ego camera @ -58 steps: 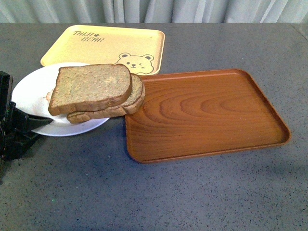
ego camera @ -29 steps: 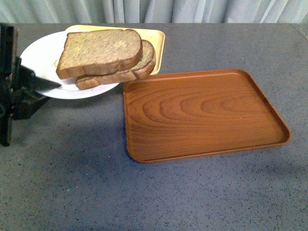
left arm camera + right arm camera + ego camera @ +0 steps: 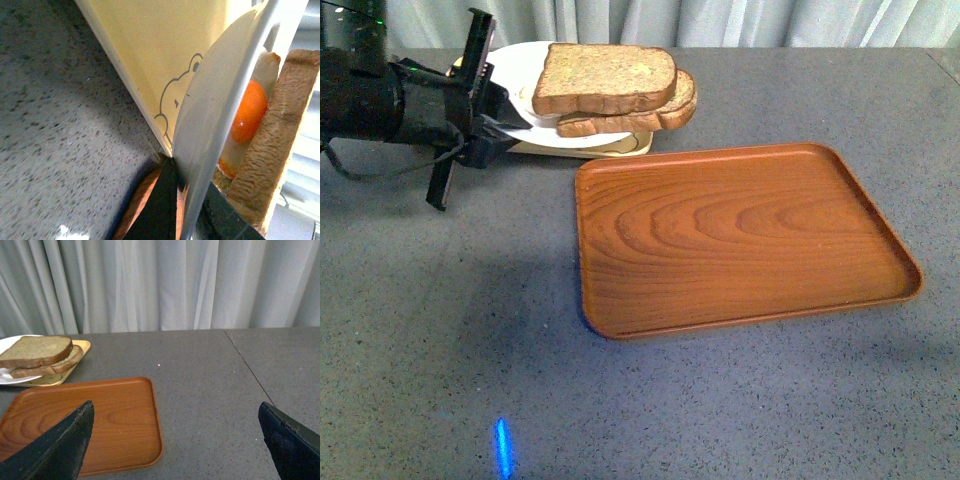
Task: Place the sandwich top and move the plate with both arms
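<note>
The white plate (image 3: 516, 66) is lifted at the back left, hanging over the yellow bear tray (image 3: 620, 148). My left gripper (image 3: 506, 122) is shut on its near rim. The sandwich top (image 3: 605, 78), a squarish brown slice, lies on a lower slice (image 3: 665, 112) on the plate. In the left wrist view the plate (image 3: 215, 100) runs edge-on between my black fingers (image 3: 161, 205), with a fried egg yolk (image 3: 248, 110) under the bread (image 3: 270, 150). My right gripper (image 3: 176, 407) stands open over the table, away from the plate (image 3: 14, 378) and sandwich top (image 3: 35, 350).
A brown wood-grain tray (image 3: 740, 235) lies right of centre, its near left corner below the plate; it also shows as the brown tray (image 3: 85, 420) under my right gripper's left finger. Grey curtains hang behind the table. A blue light spot (image 3: 503, 447) lies near the front edge.
The left arm has raised the plate with the sandwich and carried it back and to the right, over the yellow tray. The arm's body has come into view.
</note>
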{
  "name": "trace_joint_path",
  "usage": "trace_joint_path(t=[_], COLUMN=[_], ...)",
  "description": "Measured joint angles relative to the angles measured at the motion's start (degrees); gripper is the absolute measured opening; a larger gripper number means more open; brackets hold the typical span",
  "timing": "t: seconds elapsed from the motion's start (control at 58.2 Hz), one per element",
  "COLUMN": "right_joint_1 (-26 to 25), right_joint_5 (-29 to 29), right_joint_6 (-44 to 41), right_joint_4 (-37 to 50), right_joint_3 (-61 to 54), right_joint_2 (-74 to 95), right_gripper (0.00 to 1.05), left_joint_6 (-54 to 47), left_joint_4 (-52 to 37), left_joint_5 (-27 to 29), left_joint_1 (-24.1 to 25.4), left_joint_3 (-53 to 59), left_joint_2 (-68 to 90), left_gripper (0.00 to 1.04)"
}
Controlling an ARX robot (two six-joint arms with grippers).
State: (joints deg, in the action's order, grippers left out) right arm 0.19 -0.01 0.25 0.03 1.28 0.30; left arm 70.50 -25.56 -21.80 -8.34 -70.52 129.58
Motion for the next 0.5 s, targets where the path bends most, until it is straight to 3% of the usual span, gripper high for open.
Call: trace_joint_path(t=[0.258, 0.499], right_joint_1=[0.0, 0.0], right_joint_5=[0.0, 0.0], right_joint_6=[0.0, 0.0], right_joint_4=[0.0, 0.0], right_joint_3=[0.0, 0.0], right_joint_2=[0.0, 0.0], right_gripper=[0.96, 0.96], left_joint_6=[-1.1, -1.3], left_joint_4=[4.0, 2.8], left_joint_5=[-0.1, -1.7], left_joint_1=[-0.9, -0.1], left_joint_3=[-8.1, -8.6], left_joint_2=[4.9, 5.6], left_gripper=[0.02, 0.38])
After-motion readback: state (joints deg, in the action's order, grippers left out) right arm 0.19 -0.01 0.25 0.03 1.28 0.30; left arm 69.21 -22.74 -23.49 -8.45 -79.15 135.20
